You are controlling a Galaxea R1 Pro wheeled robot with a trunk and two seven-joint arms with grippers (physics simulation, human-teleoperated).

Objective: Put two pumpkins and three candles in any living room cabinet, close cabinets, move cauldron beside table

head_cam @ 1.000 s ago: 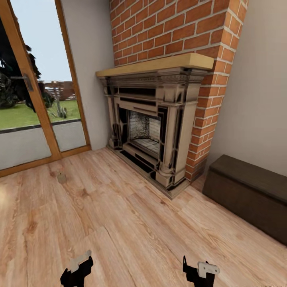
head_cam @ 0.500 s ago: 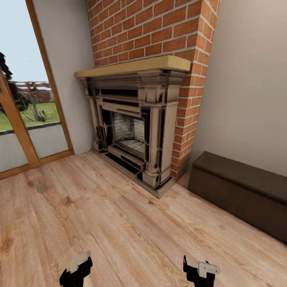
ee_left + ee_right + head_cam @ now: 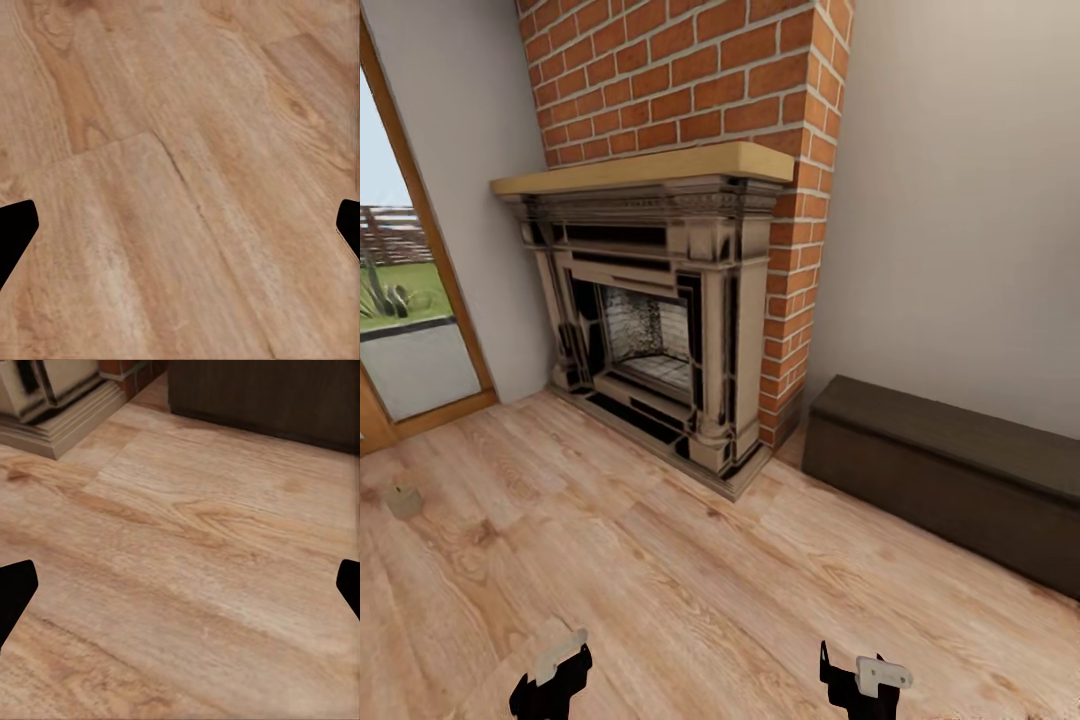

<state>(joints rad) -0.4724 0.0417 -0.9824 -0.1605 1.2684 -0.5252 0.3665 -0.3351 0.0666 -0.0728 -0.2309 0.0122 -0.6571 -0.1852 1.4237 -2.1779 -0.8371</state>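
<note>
One short beige candle (image 3: pixel 402 500) stands on the wood floor at the far left, well ahead of my left gripper (image 3: pixel 552 675). The long low dark-brown cabinet (image 3: pixel 950 470) runs along the right wall beside the fireplace, its front flush, and its lower edge also appears in the right wrist view (image 3: pixel 262 394). My left gripper (image 3: pixel 180 225) hangs open over bare floorboards. My right gripper (image 3: pixel 860 680) (image 3: pixel 180 585) is open too, with nothing between its fingers. The pumpkins, the cauldron and the table are out of view.
A carved stone fireplace (image 3: pixel 650 310) with a wooden mantel stands against the brick chimney straight ahead; its base (image 3: pixel 52 424) juts onto the floor. A glass door with a wood frame (image 3: pixel 420 250) is at the left. Open wood floor (image 3: pixel 690 580) lies between me and the cabinet.
The camera has turned right, so the whole scene has slid left and more of the cabinet's wall shows. The candle now sits near the left edge. Both grippers hold the same pose.
</note>
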